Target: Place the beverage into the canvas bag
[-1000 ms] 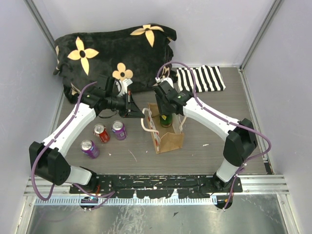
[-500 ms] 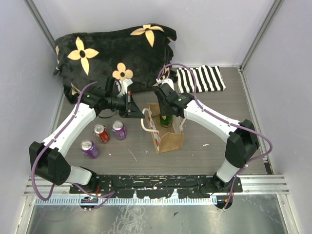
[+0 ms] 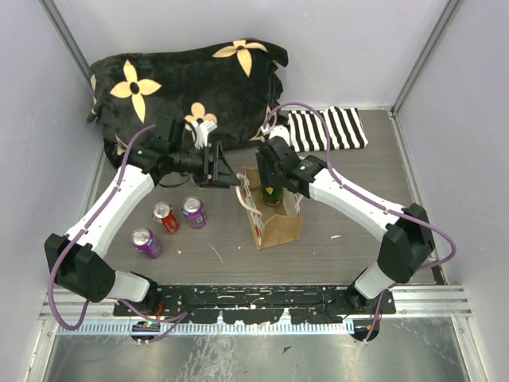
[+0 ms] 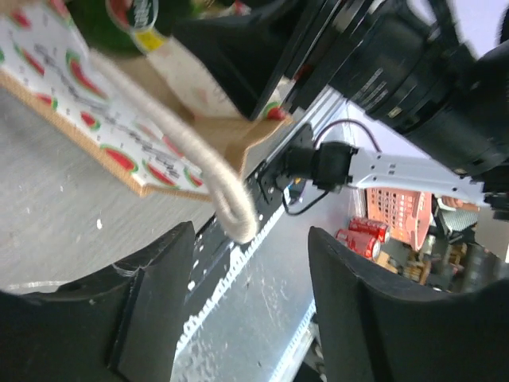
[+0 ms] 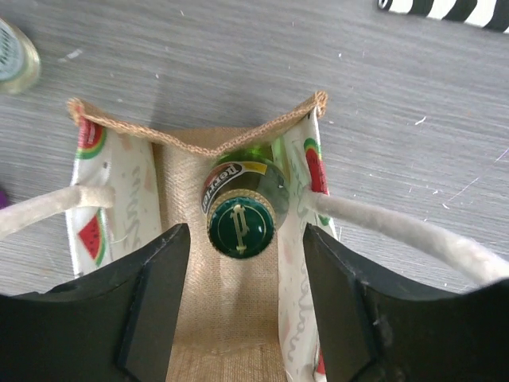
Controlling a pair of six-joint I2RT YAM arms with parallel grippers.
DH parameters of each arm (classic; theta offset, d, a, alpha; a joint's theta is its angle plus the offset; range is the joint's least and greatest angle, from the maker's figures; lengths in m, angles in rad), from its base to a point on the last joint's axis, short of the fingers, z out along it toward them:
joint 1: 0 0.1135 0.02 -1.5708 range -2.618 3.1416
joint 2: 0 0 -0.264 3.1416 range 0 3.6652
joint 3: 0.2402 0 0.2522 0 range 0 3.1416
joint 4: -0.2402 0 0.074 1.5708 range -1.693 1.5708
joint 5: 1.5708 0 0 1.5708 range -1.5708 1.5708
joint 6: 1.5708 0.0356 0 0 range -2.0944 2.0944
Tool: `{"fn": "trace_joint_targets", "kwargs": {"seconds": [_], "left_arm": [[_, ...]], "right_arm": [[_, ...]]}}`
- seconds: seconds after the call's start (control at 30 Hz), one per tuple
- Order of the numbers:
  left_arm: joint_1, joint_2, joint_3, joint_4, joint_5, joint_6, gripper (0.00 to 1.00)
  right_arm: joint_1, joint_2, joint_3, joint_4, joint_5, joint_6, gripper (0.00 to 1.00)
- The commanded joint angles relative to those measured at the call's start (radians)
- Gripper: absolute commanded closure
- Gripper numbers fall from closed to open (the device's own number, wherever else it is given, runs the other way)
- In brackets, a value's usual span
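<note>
Nearest the arm bases, a purple can (image 3: 146, 243), a red can (image 3: 165, 216) and a second purple can (image 3: 194, 212) are seen standing on the table (image 3: 358, 207), left of the canvas bag (image 3: 278, 227). The bag is stood upright and open, and the green bottle (image 5: 240, 225) is seen upright inside its far half. The right gripper (image 5: 244, 231) is held just above the bag's mouth, its fingers spread wide to either side of the bottle cap, nothing grasped. The left gripper (image 4: 250, 235) is likewise spread at the bag's left side, a cream rope handle (image 4: 215, 179) lying unclamped in the gap. Farther back, a striped cloth (image 3: 326, 129) and a black flowered plush (image 3: 183, 87) are laid.
</note>
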Motion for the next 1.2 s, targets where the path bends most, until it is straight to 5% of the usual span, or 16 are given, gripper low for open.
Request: {"fn": "trace_joint_targets", "kwargs": {"seconds": [0.0,0.23,0.5,0.9,1.03,1.17], "left_arm": [[0.004,-0.027,0.144,0.031,-0.030,0.079,0.29],[0.145,-0.012,0.227,0.084,-0.218,0.169,0.14],[0.175,0.039,0.014,0.282,-0.543,0.446,0.03],[0.174,0.204,-0.079,0.462,-0.657,0.471,0.00],[0.172,0.219,-0.105,0.485,-0.656,0.464,0.11],[0.166,0.209,-0.144,0.512,-0.654,0.468,0.40]], "right_arm": [[-0.004,-0.124,0.020,0.086,-0.006,-0.006,0.34],[-0.005,-0.211,0.095,0.073,0.050,-0.003,0.26],[-0.070,-0.264,0.134,0.039,0.070,-0.001,0.14],[-0.149,-0.352,0.042,0.014,0.043,0.042,0.13],[-0.159,-0.357,0.036,0.008,0.041,0.046,0.13],[-0.171,-0.357,0.029,0.007,0.035,0.052,0.13]]}}
